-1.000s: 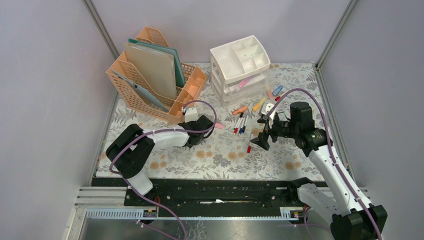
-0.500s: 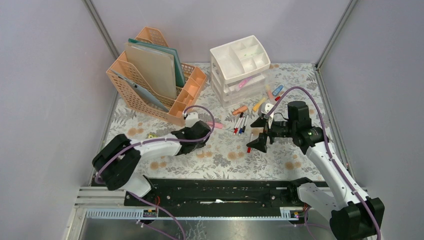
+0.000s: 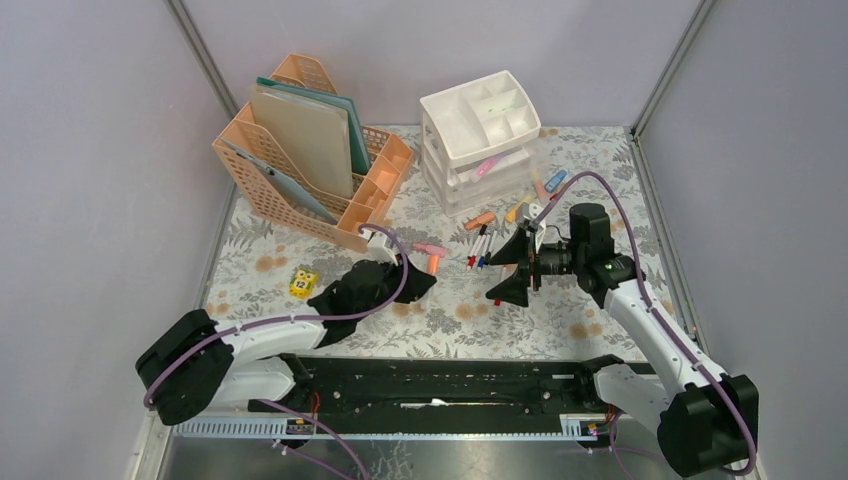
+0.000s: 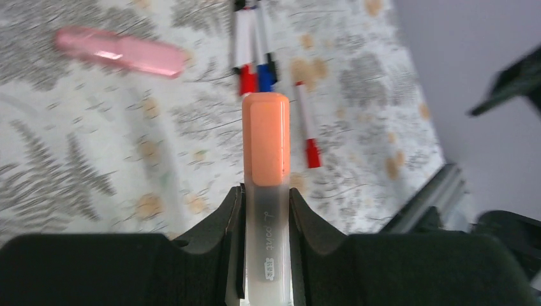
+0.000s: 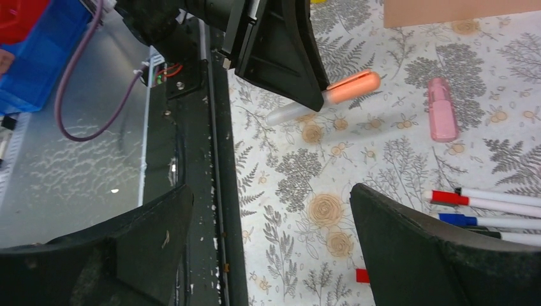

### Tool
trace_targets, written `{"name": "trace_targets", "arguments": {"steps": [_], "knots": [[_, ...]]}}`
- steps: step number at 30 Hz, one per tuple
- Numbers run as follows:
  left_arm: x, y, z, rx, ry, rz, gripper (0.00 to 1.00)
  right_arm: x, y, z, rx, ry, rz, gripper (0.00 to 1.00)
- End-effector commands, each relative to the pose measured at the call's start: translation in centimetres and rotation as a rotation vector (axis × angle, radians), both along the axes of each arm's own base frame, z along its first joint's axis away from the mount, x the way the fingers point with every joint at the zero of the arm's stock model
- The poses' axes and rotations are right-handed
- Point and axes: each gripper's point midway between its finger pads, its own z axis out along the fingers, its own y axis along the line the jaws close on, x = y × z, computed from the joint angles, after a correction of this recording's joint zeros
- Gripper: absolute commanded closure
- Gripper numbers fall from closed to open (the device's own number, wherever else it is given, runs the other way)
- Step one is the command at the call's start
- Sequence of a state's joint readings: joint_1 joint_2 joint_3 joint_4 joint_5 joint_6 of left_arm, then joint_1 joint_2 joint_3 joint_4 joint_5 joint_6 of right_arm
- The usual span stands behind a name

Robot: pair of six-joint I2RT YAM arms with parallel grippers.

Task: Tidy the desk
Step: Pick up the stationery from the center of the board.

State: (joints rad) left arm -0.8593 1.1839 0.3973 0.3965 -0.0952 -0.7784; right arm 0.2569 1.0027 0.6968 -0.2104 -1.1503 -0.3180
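Desk (image 3: 450, 320): one fern-printed cloth tabletop is spread under the white three-drawer plastic unit (image 3: 478, 140).
Left gripper (image 4: 266, 191): one orange-capped translucent highlighter (image 4: 266, 140) is pinched, in front of the unit.
Right gripper (image 5: 271, 204): jaws are spread wide; nothing is held.
Pink plastic highlighter (image 4: 118, 52): one is laid before the unit.
White pens (image 4: 255, 44): five are counted.

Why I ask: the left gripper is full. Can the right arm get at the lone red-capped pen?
Probably yes: the right gripper hangs open just beside the red-capped pen, nothing lying between them.
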Motion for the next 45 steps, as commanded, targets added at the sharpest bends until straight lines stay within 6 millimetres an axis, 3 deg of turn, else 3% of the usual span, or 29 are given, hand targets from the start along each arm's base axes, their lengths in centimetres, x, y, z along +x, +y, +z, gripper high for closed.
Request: {"name": "trace_targets", "arguments": {"steps": [1, 8, 16, 31, 37, 45], "knots": [[-0.4, -2.9, 7.8, -0.257, -0.217, -0.110, 1.00, -0.4, 0.6, 1.2, 0.071, 0.024, 0.043, 0.00], [0.2, -4.1, 12.2, -0.363, -0.343, -0.053, 1.00, 0.4, 1.0, 0.9, 0.093, 0.061, -0.002, 0.00], [1.1, -5.9, 14.8, -0.380, -0.426, 0.066, 1.00, 1.0, 1.9, -0.1, 0.083, 0.083, -0.034, 0.00], [2.1, -9.1, 14.5, -0.367, -0.352, 0.277, 1.00, 2.8, 2.1, -0.7, 0.085, 0.157, -0.147, 0.01], [1.7, -10.5, 14.4, -0.361, -0.347, 0.270, 1.00, 3.5, 2.1, -0.4, 0.090, 0.169, -0.189, 0.12], [1.4, -11.1, 14.6, -0.372, -0.348, 0.266, 1.00, 4.2, 2.0, -0.5, 0.088, 0.180, -0.237, 0.38]]}}
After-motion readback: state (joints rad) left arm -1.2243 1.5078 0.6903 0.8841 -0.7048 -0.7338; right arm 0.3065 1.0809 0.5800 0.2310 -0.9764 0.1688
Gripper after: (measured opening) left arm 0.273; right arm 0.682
